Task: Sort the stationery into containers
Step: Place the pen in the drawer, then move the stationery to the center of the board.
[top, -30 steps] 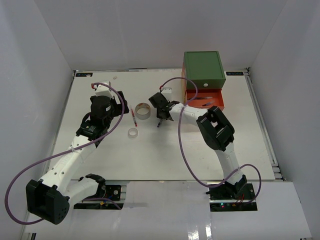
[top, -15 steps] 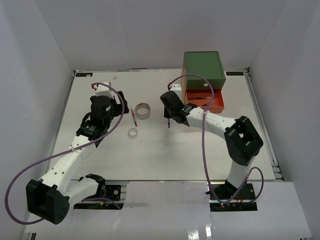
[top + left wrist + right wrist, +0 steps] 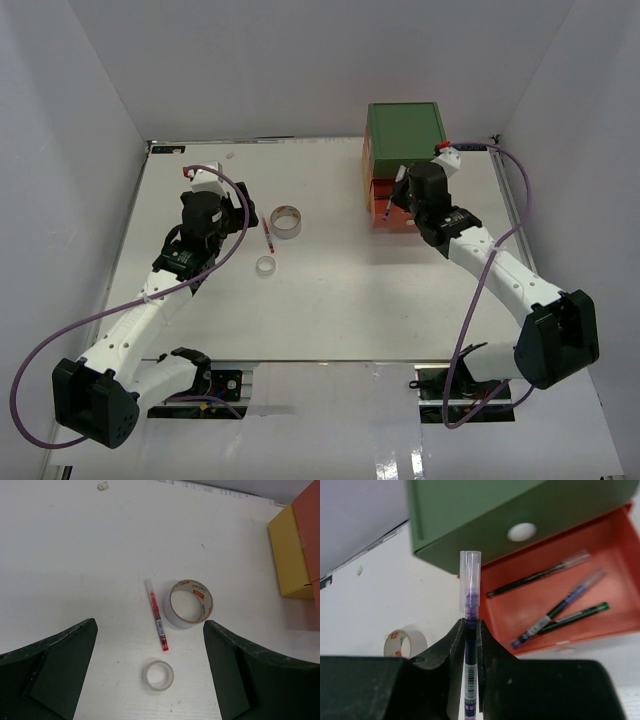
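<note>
Your right gripper (image 3: 470,627) clamps a thin purple clear-capped pen (image 3: 469,575) at frame centre, before the open orange plastic drawer (image 3: 622,570) at right; your left gripper (image 3: 150,630) gapes wide over a red pen (image 3: 156,615)

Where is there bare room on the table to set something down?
Free: the wide near half of the table, and the strip between the big tape roll and the drawers. Crowded: red pen, that roll and a small tape roll cluster left of centre; the open orange drawer holds three pens, right gripper with a purple pen close by.
</note>
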Action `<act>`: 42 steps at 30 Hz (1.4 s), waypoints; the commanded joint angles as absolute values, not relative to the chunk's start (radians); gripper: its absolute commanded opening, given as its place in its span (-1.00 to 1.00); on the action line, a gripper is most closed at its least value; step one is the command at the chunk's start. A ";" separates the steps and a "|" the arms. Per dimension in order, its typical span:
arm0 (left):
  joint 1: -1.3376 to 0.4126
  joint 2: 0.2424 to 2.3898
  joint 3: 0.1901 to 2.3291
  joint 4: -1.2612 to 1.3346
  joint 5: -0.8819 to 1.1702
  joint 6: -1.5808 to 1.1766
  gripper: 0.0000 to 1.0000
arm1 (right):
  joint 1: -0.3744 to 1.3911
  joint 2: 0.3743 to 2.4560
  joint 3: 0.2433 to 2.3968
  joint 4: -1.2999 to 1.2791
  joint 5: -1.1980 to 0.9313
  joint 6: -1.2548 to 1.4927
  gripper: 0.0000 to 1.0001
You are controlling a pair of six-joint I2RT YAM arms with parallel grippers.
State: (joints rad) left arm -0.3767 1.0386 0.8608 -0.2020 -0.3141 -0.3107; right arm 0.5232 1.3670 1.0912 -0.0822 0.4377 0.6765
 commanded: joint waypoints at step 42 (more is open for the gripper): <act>-0.371 1.306 1.005 -0.385 -0.215 -0.455 0.96 | 0.322 1.100 0.930 0.098 0.247 0.376 0.89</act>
State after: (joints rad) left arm -0.3756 1.2533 0.9398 -0.3031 -0.2543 -0.3935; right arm 0.3225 1.1763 0.9440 0.0616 0.3080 0.5854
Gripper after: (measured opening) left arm 0.979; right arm 0.965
